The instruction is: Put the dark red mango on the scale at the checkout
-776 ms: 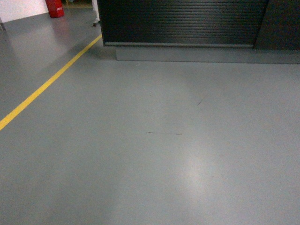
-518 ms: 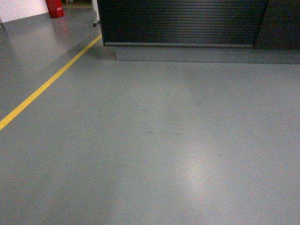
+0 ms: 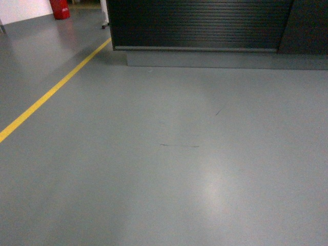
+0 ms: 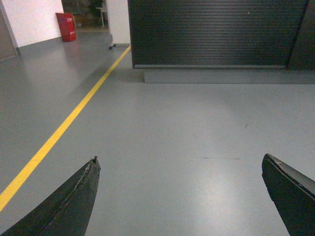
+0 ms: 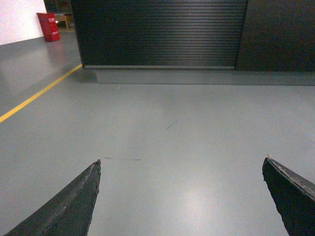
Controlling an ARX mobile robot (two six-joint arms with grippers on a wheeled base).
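Note:
The checkout [image 3: 197,24] is a dark counter with a ribbed front panel, standing across the grey floor ahead; it also fills the top of the left wrist view [image 4: 211,32] and the right wrist view [image 5: 160,32]. Only its front shows, its top is out of frame. The dark red mango and the scale are out of view. My left gripper [image 4: 179,160] is open, its two dark fingers wide apart over bare floor with nothing between them. My right gripper [image 5: 182,161] is open the same way and holds nothing. Neither gripper shows in the head view.
A yellow floor line [image 3: 51,92] runs diagonally on the left toward the counter's left corner. A red bin [image 3: 60,8] stands far back left by a white wall. A grey plinth [image 3: 225,59] runs along the counter's base.
The view has barely shifted; the counter and the floor marks sit almost where they were. Nothing was picked up or let go.

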